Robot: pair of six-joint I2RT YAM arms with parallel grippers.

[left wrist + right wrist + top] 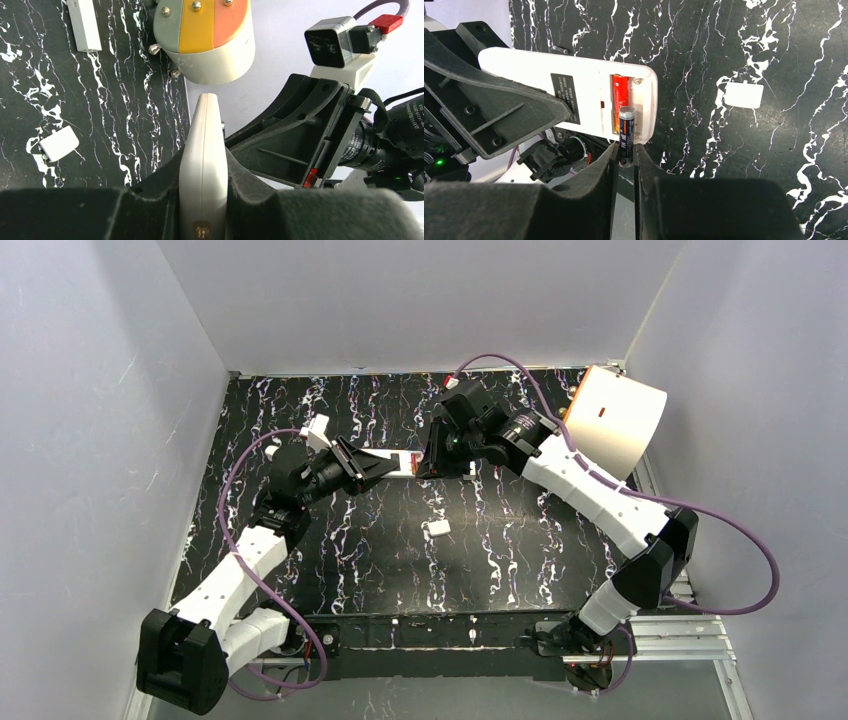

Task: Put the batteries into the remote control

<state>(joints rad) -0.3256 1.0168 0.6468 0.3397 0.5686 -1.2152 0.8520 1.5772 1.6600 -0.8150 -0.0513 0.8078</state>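
Observation:
My left gripper (372, 468) is shut on the white remote control (395, 462) and holds it above the table; in the left wrist view the remote (202, 160) stands edge-on between the jaws (202, 205). In the right wrist view the remote (574, 92) shows its open battery bay with one orange-red battery (620, 92) lying in it. My right gripper (625, 156) is shut on a second battery (626, 132), dark with an orange band, whose top end overlaps the empty slot beside the first. From above, the right gripper (430, 462) is at the remote's right end.
A small white oblong cover (437, 528) lies on the black marbled table (500, 570) below the remote; it also shows in the right wrist view (744, 95). A second white oblong thing lies under the right gripper. A big white drum (620, 418) stands at the back right.

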